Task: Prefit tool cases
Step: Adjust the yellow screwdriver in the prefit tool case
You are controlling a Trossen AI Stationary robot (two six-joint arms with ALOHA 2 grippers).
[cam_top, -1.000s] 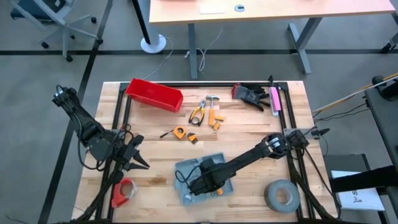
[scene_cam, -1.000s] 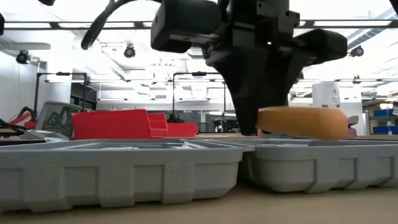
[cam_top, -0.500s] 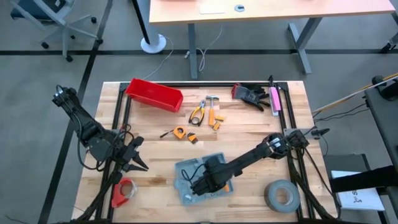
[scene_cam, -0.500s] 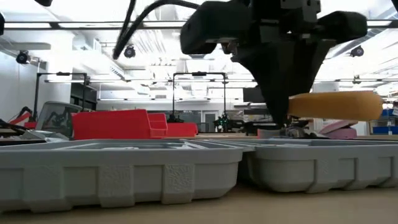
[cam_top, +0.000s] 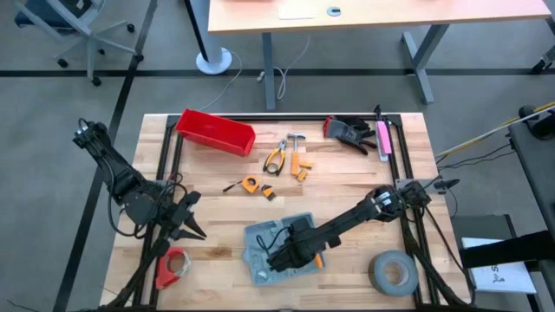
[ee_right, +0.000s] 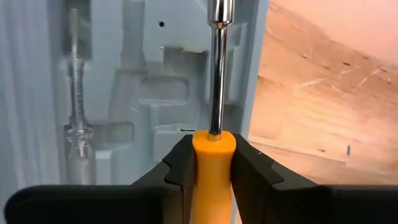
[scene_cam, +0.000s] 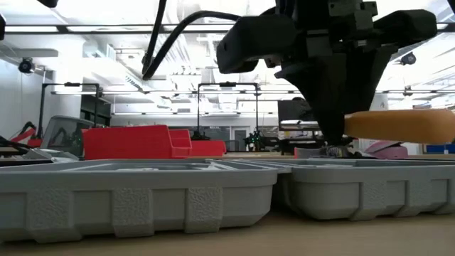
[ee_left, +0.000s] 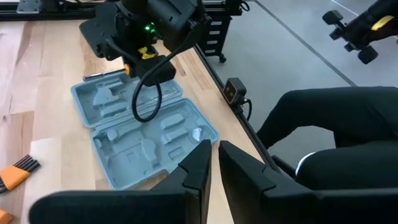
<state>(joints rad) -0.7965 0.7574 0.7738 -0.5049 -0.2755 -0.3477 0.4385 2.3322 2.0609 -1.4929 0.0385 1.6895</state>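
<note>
Grey-blue tool case lies open on the wooden surface, an orange-handled screwdriver poised over it.

Just above the case, the right claw pinches the screwdriver's handle, shaft running along the case's edge beside a moulded recess. To seat it well, I judge the shaft should be lined up over its matching recess, lowered flat, then let go. Well apart from the case, the left claw waits, closed and empty. No writing is readable.
</note>
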